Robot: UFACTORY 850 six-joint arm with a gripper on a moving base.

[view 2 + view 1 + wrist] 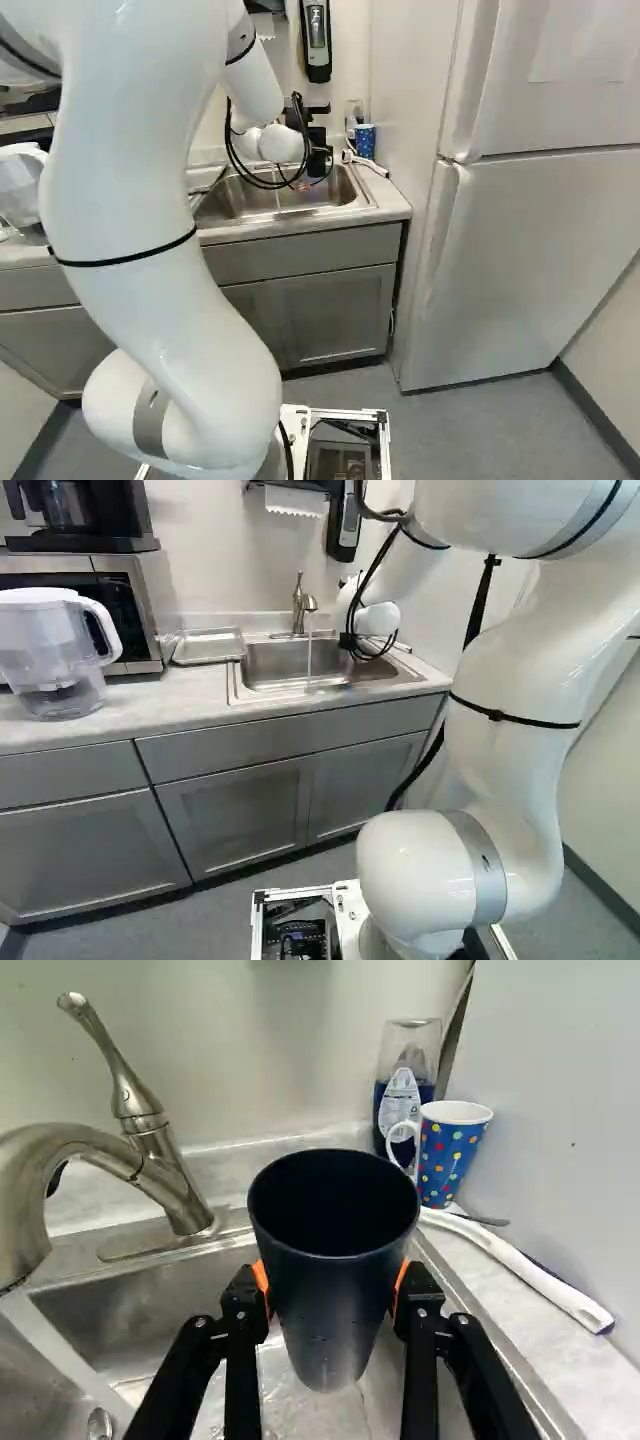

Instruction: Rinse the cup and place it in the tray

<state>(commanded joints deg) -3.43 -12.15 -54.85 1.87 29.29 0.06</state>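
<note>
Wrist view: dark cup (335, 1330) caught in the gripper (318, 150) above the sink (130, 1300), the tap (165, 1170) running.
From where I'm standing, the fingers are parted just the cup's width, orange pads (261, 1280) against it on two sides, and I can see into its mouth. Water (65, 1350) drops beside the cup, missing it, into the basin. Over on the counter (150, 700), the metal tray (208, 645) lies on the other side of the tap from the cup, between the sink and the microwave (130, 610). Back in the corner, a spotted blue mug (450, 1165) stands by a bottle of blue liquid (400, 1090), with a long white handle (530, 1275) lying near the sink's edge.
</note>
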